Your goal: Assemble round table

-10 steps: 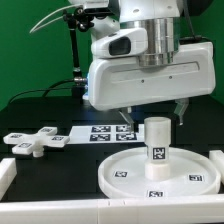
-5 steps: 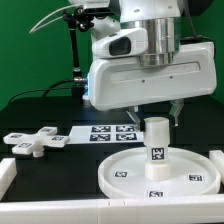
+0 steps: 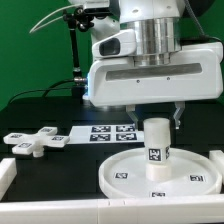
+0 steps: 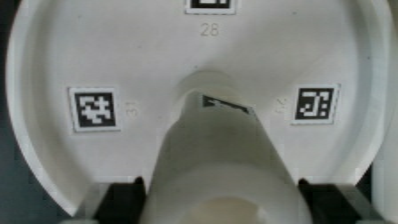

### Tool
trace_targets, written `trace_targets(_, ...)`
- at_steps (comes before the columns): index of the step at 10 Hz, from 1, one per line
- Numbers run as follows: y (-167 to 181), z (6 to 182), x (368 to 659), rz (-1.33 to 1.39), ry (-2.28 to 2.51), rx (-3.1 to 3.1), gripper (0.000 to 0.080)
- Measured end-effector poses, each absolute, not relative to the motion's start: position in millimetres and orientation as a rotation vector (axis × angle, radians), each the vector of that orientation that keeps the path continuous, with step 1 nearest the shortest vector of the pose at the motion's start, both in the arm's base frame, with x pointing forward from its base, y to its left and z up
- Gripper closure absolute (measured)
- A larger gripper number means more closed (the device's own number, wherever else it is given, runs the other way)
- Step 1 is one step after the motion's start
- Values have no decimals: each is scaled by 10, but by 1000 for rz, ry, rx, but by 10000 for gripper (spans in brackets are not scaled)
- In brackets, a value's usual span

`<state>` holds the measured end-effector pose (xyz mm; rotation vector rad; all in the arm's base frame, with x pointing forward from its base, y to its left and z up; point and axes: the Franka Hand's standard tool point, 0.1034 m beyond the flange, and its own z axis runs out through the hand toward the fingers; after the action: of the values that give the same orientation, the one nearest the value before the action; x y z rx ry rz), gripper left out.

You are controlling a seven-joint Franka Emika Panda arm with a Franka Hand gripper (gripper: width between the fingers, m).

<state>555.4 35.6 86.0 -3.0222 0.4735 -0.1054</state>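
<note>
- I saw the leg [image 3: 157,140] standing upright near the middle of the round disc [image 3: 113,178], which lay flat on the table with its rim up. I judged the leg had been set there to seat in the disc's centre.
- The gripper [image 3: 156,117] hung straight over the leg's top with its jaws closed on the leg, one finger on each side. It was clamping the leg.
- In the wrist view the dark fingers [image 4: 121,196] flanked the leg closely and touched it.
- The cross-shaped foot [image 3: 35,143] lay well apart at the exterior view's left, beside the marker board [image 3: 108,133], presumably waiting its turn.
- My count: one disc, one leg, one foot. The exterior view showed three tags on the disc and two on the leg.
</note>
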Motion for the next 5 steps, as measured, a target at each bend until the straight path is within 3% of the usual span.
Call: trace_targets(5, 389, 860, 5495, -54, 1337, -2682, 392)
